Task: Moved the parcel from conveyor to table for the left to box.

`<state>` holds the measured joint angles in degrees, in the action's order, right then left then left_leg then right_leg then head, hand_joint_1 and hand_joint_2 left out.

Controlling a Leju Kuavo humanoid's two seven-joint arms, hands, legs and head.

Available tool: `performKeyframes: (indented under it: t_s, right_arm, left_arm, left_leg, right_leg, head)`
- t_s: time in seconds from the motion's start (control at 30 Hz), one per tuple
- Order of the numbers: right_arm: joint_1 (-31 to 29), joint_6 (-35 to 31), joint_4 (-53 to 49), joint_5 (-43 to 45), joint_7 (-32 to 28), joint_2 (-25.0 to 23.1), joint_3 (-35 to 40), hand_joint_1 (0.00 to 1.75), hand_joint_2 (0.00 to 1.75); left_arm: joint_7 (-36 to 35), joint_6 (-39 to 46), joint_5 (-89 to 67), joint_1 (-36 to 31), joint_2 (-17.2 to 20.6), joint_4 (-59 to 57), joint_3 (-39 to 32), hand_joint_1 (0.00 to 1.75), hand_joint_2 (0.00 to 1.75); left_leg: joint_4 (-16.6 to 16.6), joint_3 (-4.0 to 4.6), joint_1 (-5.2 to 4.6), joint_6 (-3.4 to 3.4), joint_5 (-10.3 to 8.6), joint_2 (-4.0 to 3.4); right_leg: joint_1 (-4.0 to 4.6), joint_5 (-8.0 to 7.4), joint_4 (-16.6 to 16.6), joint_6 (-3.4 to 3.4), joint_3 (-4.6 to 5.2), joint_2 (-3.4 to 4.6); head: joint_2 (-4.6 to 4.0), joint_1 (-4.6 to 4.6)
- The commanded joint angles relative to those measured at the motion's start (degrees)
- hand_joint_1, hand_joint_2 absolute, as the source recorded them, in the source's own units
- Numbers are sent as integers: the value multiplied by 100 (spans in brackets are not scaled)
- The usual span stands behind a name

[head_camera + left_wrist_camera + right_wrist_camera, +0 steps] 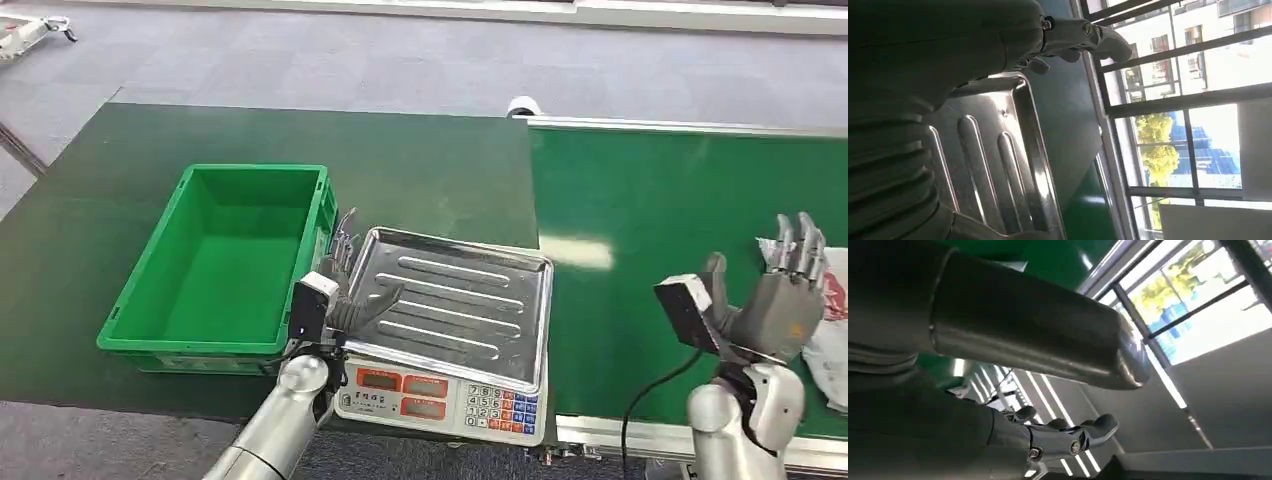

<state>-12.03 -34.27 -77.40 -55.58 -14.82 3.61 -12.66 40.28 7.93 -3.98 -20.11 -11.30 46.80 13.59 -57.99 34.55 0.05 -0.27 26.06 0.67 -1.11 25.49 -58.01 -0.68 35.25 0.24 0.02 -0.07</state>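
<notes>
The right hand stands raised above the green conveyor, palm turned inward and its fingers straight and spread, pointing up and away from the robot. It holds nothing. Its silver forearm rises from the bottom edge of the head view, with a dark camera block at the wrist and a black cable hanging below. In the right wrist view the thick thumb reaches across and the darker fingers lie extended with nothing between them.

The parcel, a white crumpled bag with some red print, lies on the conveyor at the far right, just behind and beside the right hand. Whether the fingers touch it cannot be told.

The left hand is held up at the near left corner of the metal tray, between the tray and the green crate. Its fingers are loosely spread and point up and forward, the thumb reaching out over the tray; it grips nothing. The left wrist view shows the ribbed tray surface just under the hand, fingers stretched out past the tray's rim.

The tray sits on a scale with a keypad and red displays, at the near edge of the dark green worktop. The crate stands on the worktop, just left of the scale.
</notes>
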Motion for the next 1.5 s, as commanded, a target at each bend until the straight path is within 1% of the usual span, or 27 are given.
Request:
performKeyframes:
  t_s: [0.03, 0.1, 0.13, 0.17, 0.2, 0.23, 0.37, 0.43, 0.5, 0.53, 0.6, 0.67, 0.73, 0.77, 0.83, 0.87, 0.9, 0.97, 1.0, 1.03, 1.13, 1.17, 1.33, 1.37, 1.4, 1.47, 1.5]
  right_arm:
    - [-114, -340, 671, 1119, -486, 21, -1691, 0, 0]
    - [-143, -382, 971, 1220, -416, 66, -2037, 0, 0]
    - [-246, -432, 1305, 1218, -426, 126, -2224, 0, 0]
    - [-328, -573, 1627, 1204, -373, 178, -2442, 0, 0]
    - [-365, -566, 1793, 1236, -355, 222, -2514, 0, 0]
    - [-519, -573, 2216, 1106, -261, 325, -2623, 0, 0]
    - [-519, -573, 2216, 1106, -261, 325, -2623, 0, 0]
    - [-746, -533, 2734, 970, -48, 427, -2657, 0, 0]
    - [-917, -332, 3294, 802, 264, 599, -2671, 0, 0]
    - [-999, -209, 3438, 945, 143, 617, -2721, 0, 0]
    - [-999, -209, 3438, 945, 143, 617, -2721, 0, 0]
    - [-1192, 137, 3365, 1269, -490, 513, -2636, 0, 0]
    - [-1326, 257, 2961, 1186, -733, 310, -2332, 0, 0]
    - [-1339, 383, 2882, 954, -546, 310, -2146, 0, 0]
    - [-1587, 541, 2960, -127, 453, 396, -1633, 0, 0]
    - [-1711, 692, 3132, -412, 777, 485, -1523, 0, 0]
    - [-1800, 835, 3272, -494, 929, 540, -1495, 0, 0]
    - [-2084, 1246, 3959, -884, 1376, 879, -1344, 0, 0]
    - [-2084, 1246, 3959, -884, 1376, 879, -1344, 0, 0]
    - [-2254, 1306, 4467, -1033, 1433, 1066, -1285, 0, 0]
    - [-2384, 1482, 4832, -1085, 1443, 1170, -1248, 0, 0]
    - [-2465, 1550, 5068, -1274, 1627, 1243, -1136, 0, 0]
    - [-2525, 1599, 5211, -1318, 1665, 1265, -1111, 0, 0]
    - [-2593, 1701, 5360, -1367, 1766, 1307, -1088, 0, 0]
    - [-2645, 1825, 5524, -1568, 2091, 1390, -974, 0, 0]
    - [-2693, 1878, 5682, -1583, 2176, 1452, -992, 0, 0]
    - [-2688, 1998, 5843, -1630, 2388, 1540, -1000, 0, 0]
  left_arm:
    - [-28, -23, -52, -168, -24, -353, -179, 0, 175]
    - [-28, -36, -35, -174, -19, -377, -177, 0, 175]
    - [-28, -43, -19, -172, -16, -381, -184, 0, 175]
    - [-28, -50, -3, -179, -19, -406, -197, 0, 175]
    - [-28, -35, -2, -182, -21, -411, -198, 0, 175]
    - [-28, -3, 2, -160, -16, -399, -202, 0, 175]
    - [-28, -3, 2, -160, -16, -399, -202, 0, 175]
    - [-28, 13, 9, -123, -14, -362, -225, 0, 175]
    - [-28, 20, 5, -125, -11, -377, -237, 0, 175]
    - [-28, 32, -12, -128, -12, -374, -238, 0, 175]
    - [-28, 32, -12, -128, -12, -374, -238, 0, 175]
    - [-28, 89, -63, -137, -19, -328, -232, 0, 175]
    - [-28, 68, -57, -172, -11, -345, -215, 0, 175]
    - [-28, 78, -50, -196, -14, -377, -207, 0, 175]
    - [-28, 108, -106, -188, -29, -349, -126, 0, 175]
    - [-28, 135, -118, -169, -42, -322, -101, 0, 175]
    - [-28, 128, -114, -154, -50, -289, -94, 0, 175]
    - [-28, 115, -105, -176, -68, -343, -75, 0, 175]
    - [-28, 115, -105, -176, -68, -343, -75, 0, 175]
    - [-28, 113, -88, -179, -62, -360, -73, 0, 175]
    - [-28, 87, -55, -186, -48, -352, -71, 0, 175]
    - [-28, 83, -47, -194, -43, -380, -62, 0, 175]
    - [-28, 126, -55, -205, -46, -422, -42, 0, 175]
    - [-28, 168, -51, -212, -52, -436, -29, 0, 175]
    - [-28, 139, -37, -228, -66, -452, -10, 0, 175]
    - [-28, 210, -17, -265, -96, -552, -21, 0, 175]
    - [-28, 202, -1, -296, -134, -562, -9, 0, 175]
  left_leg:
    - [4, -10, 4, -1, 0, 13]
    - [7, -16, 7, 0, 1, 14]
    - [4, -9, 2, 1, 2, 9]
    - [13, -22, 6, 0, 2, 8]
    - [9, -22, 4, 1, 4, 7]
    - [5, -17, 3, 2, 4, 7]
    - [9, -22, 3, 6, 7, -2]
    - [3, -11, -3, 6, 8, -6]
    - [5, -17, 1, 5, 10, -16]
    - [5, -13, -2, 6, 8, -8]
    - [7, -23, 0, 6, 9, -13]
    - [7, -20, 0, 5, 7, -14]
    - [1, -7, -4, 6, 9, -24]
    - [5, -19, -3, 3, 12, -46]
    - [0, -3, -6, 4, 9, -40]
    - [-1, -2, -6, 5, 9, -36]
    - [-1, -10, -5, 4, 11, -49]
    - [0, -11, -4, 4, 9, -46]
    - [0, -11, -6, 6, 7, -40]
    - [-1, -7, -4, 5, 3, -26]
    - [-1, -7, -7, 8, 1, -12]
    - [0, -14, -2, 7, 3, -16]
    - [-5, -9, -5, 7, 3, -8]
    - [-2, -15, -2, 5, 4, -12]
    - [-4, -10, -4, 7, 4, -9]
    - [-7, -2, -5, 9, 2, -3]
    - [-3, -10, -5, 8, 2, -5]
  right_leg:
    - [6, 3, 10, 3, -18, -18]
    - [8, 5, 18, 0, -28, -21]
    - [3, 4, 11, -3, -18, -13]
    - [8, 3, 24, 0, -34, -15]
    - [6, 4, 20, -1, -31, -13]
    - [5, 4, 16, -2, -25, -12]
    - [5, 2, 22, -2, -31, -6]
    - [-2, 3, 10, -5, -16, 2]
    - [2, 0, 15, -3, -19, 10]
    - [-1, 2, 13, -5, -18, 4]
    - [2, 1, 18, -3, -26, 7]
    - [2, 0, 17, -3, -23, 6]
    - [-3, 0, 6, -4, -6, 17]
    - [-1, -4, 11, -1, -13, 37]
    - [-5, -6, 3, -4, 2, 34]
    - [-6, -4, 1, -5, 2, 30]
    - [-4, -6, 3, -3, -2, 41]
    - [-3, -7, 7, -4, -6, 37]
    - [-4, -6, 7, -5, -8, 32]
    - [-3, -4, 7, -7, -7, 19]
    - [-6, -2, 8, -8, -11, 7]
    - [0, -3, 14, -6, -21, 8]
    - [-3, 1, 7, -6, -17, 2]
    - [0, 0, 12, -3, -24, 5]
    - [-3, 0, 9, -5, -19, 4]
    - [-4, 0, 5, -8, -12, -1]
    - [-3, 0, 9, -6, -19, -1]
  head:
    - [0, 0]
    - [0, 0]
    - [0, 0]
    - [0, 0]
    - [0, 0]
    - [0, 0]
    - [0, 0]
    - [0, 2]
    - [0, 0]
    - [0, 0]
    - [0, -2]
    - [0, 0]
    - [0, 0]
    - [0, 2]
    - [0, -2]
    - [0, 0]
    - [0, 0]
    - [0, 0]
    - [0, 0]
    - [0, 0]
    - [0, 0]
    - [0, 0]
    - [0, 0]
    - [0, 0]
    - [0, -2]
    - [0, 0]
    - [0, -2]
